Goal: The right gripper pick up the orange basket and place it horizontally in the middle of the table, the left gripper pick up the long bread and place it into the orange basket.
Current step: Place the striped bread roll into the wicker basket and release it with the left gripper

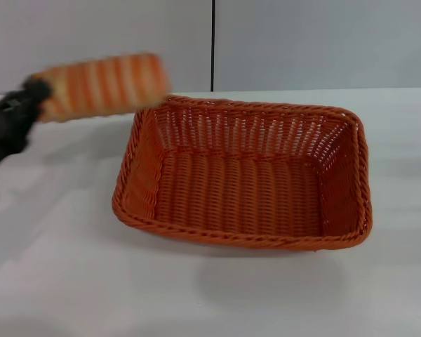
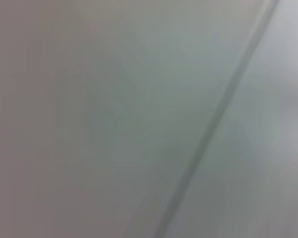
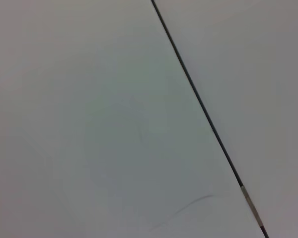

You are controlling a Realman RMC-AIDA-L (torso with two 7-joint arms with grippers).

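While the white table point(image 1: 70, 281) spreads bare on every side, the orange basket point(image 1: 243, 182) sits on it lengthwise across the middle, mouth up, its braided rim unbroken all the way round and its woven floor open. Wide room lies in front of the basket and to both sides of it.

Up at the basket's far left corner, the left gripper point(image 1: 29, 98) hangs above the table, clenched on one end of the long bread point(image 1: 102, 86). From that grip the striped loaf juts out sideways toward the basket, nearly level, its free end just over the rim's left far corner and clear of it.

Neither wrist view shows more than a pale wall panel point(image 3: 89, 119) crossed by a dark seam point(image 3: 203, 109). No part of the right gripper appears.
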